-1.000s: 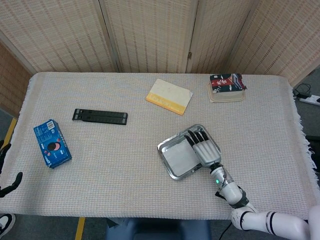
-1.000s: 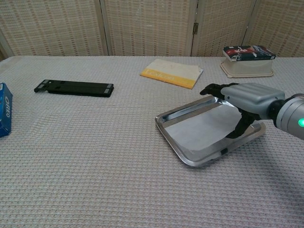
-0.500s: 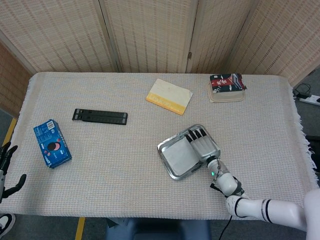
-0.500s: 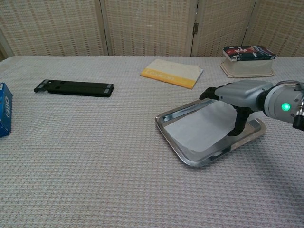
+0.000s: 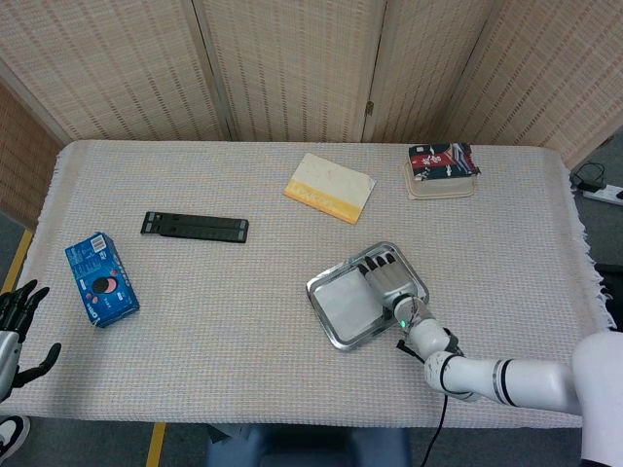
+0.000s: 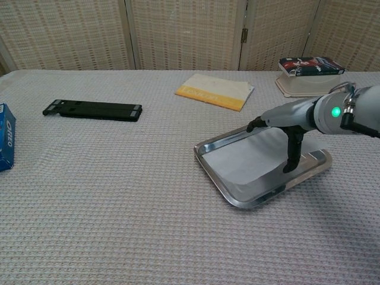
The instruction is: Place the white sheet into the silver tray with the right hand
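Note:
The silver tray (image 5: 322,318) lies right of the table's middle, about midway between front and back. In it the white sheet (image 5: 350,305) lies with its right end up over the rim. My right hand (image 5: 385,276) hovers over the tray's right half with its fingers stretched toward the far rim. The chest view shows that right hand (image 6: 286,117) tilted down above the tray (image 6: 205,161), its thumb pointing down to the tray floor in front of the sheet (image 6: 243,160). It grips nothing. My left hand (image 5: 17,323) shows off the table's front left corner, fingers spread and empty.
A black strip (image 5: 195,227) and a blue box (image 5: 101,278) lie on the left. At the back sit a yellow-edged booklet (image 5: 329,187) and a beige container (image 5: 442,172) with a dark packet on it. Folding screens stand behind the table.
My right wrist has swung up and back, so the hand tilts more steeply down to the tray; the sheet stays in the tray. My left hand has moved further into the head view.

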